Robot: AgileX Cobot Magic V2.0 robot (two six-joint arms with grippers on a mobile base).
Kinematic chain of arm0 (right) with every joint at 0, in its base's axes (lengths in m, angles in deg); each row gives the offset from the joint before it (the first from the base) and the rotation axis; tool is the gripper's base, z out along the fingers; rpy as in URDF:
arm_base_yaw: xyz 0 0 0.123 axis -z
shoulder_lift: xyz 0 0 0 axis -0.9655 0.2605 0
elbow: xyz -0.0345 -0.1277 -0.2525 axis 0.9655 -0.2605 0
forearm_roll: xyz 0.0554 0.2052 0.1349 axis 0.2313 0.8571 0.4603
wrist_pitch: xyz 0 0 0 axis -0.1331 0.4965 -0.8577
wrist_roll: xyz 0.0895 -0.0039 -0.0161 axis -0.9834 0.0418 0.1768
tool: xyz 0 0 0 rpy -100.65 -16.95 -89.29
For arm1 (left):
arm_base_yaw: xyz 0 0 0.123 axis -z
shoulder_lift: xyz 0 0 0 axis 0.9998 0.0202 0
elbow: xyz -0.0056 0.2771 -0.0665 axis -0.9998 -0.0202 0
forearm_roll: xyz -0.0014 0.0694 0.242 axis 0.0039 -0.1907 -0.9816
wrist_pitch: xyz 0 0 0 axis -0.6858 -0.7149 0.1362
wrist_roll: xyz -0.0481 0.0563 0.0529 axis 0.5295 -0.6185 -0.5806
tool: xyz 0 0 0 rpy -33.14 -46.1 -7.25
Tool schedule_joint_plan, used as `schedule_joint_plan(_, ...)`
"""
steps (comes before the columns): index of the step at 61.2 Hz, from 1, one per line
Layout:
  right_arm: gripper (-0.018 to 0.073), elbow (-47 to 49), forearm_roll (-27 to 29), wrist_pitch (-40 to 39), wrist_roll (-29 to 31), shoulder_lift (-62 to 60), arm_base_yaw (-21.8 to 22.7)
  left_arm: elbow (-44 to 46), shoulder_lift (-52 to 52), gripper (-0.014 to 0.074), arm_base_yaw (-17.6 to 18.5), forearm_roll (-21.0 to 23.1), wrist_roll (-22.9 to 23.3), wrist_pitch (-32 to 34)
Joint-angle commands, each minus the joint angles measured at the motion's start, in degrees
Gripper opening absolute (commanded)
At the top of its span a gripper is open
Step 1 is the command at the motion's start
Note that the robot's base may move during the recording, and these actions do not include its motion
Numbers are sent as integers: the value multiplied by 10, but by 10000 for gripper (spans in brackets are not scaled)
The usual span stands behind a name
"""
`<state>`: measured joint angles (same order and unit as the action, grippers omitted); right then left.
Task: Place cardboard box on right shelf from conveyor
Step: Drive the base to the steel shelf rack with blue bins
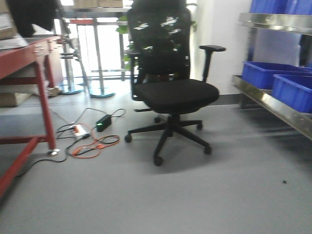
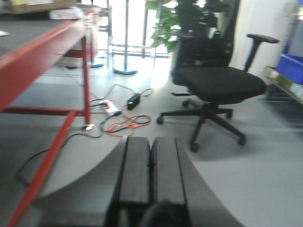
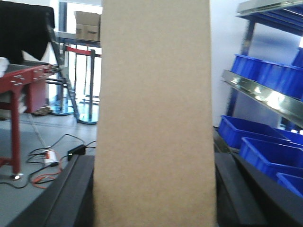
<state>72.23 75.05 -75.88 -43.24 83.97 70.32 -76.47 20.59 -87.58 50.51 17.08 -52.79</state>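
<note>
so the cardboard box (image 3: 156, 94) is sitting right in the right end effector (image 3: 154, 189), filling the whole middle of the right wrist view and being held up clear of the floor. Its long axis is running straight out away from the wrist. The two dark fingers (image 3: 71, 189) are hugging its narrow sides, one each side, so I'm reading that as pinching the box across its short way. The left end effector (image 2: 151, 151) is doing nothing, pads pressed together with nothing between them, hanging over the bare floor (image 2: 265, 189). So the right arm is the one that's counting here.

The bit that's mattering: the right shelf (image 3: 255, 92), the shiny steel one, is lying off to the right of the box and a little ahead, with blue bins (image 3: 265, 151) sitting around it. I'm guessing the box is going to need swinging rightward and going in end first over that front lip. The office chair (image 1: 170, 87) and the red-framed surface (image 1: 29, 58) are sitting ahead and to the left, well apart from that path
</note>
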Motion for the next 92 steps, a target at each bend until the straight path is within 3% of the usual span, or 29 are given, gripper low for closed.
schedule_joint_plan(1, 55, 17, -5, -59, 3, 5, 4, 2, -4, -119, -1, 3, 2, 47)
schedule_joint_plan(92, 55, 17, -5, -59, 3, 5, 4, 2, -4, -119, -1, 3, 2, 47)
